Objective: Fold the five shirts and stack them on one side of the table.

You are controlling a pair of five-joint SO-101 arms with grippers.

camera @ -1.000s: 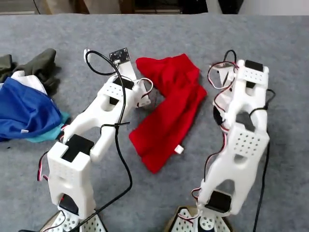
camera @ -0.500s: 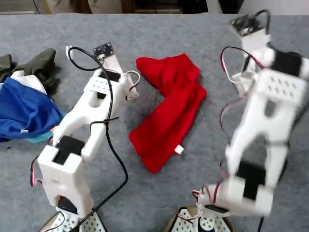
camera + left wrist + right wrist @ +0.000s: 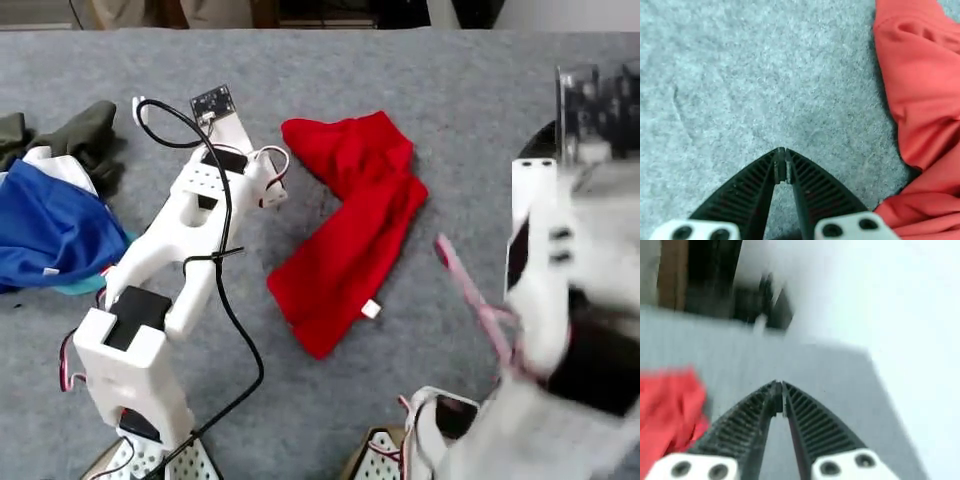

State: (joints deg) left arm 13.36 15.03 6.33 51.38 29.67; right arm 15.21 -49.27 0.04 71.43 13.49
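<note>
The red shirt (image 3: 350, 235) lies just beside the left pincer (image 3: 782, 170), clenched empty, its long axis roughly alongside that arm; the right pincer (image 3: 779, 400), also clenched, is farther off.

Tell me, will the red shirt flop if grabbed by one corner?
Probably floppy: the red shirt lies crumpled in soft folds, so it would likely droop. On the fuzzy grey table, pushing may bunch it rather than slide it.

One red shirt (image 3: 350, 240), one blue shirt (image 3: 50, 230), one olive-green garment (image 3: 85, 135), two white arms, the left arm (image 3: 190, 240) and the right arm (image 3: 560, 330), and one grey counter (image 3: 450, 90).
</note>
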